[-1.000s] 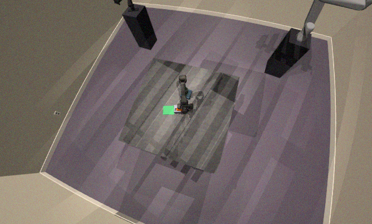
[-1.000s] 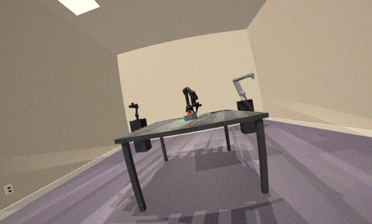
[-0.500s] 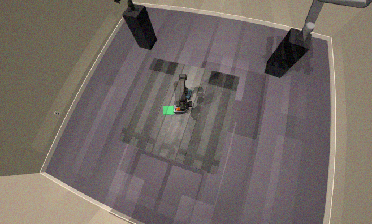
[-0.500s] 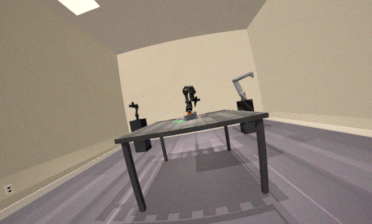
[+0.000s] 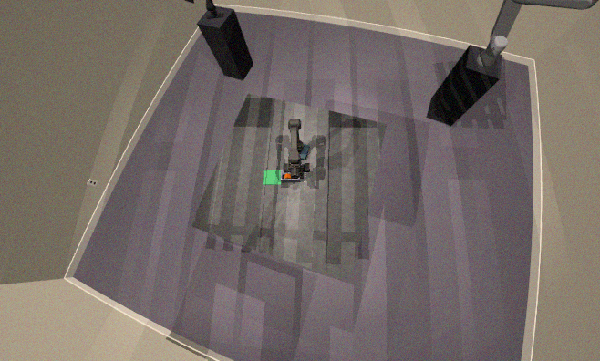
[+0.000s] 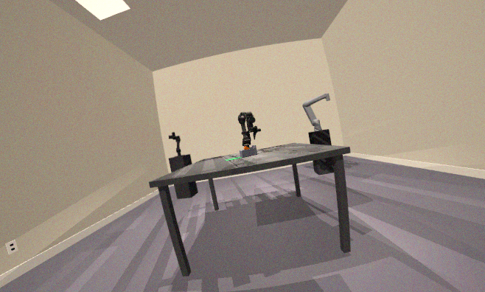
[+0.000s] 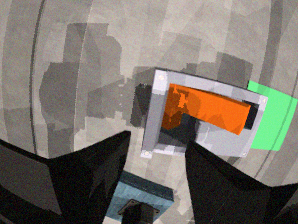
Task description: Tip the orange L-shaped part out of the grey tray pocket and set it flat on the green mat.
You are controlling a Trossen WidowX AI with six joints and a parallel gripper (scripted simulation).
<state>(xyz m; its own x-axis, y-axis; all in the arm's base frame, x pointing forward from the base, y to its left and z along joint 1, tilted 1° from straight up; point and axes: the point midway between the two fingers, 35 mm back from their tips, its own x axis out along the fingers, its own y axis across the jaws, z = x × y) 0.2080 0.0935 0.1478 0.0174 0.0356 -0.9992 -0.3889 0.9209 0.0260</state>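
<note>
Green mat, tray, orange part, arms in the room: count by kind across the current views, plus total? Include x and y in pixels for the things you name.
Green mat (image 5: 272, 178) (image 6: 233, 158) (image 7: 274, 117): 1
Grey tray (image 5: 291, 180) (image 6: 249, 153) (image 7: 155, 112): 1
Orange part (image 5: 287, 176) (image 6: 246, 148) (image 7: 215, 108): 1
Arms: 3, one at the table, two on black pedestals
Total: 6
</note>
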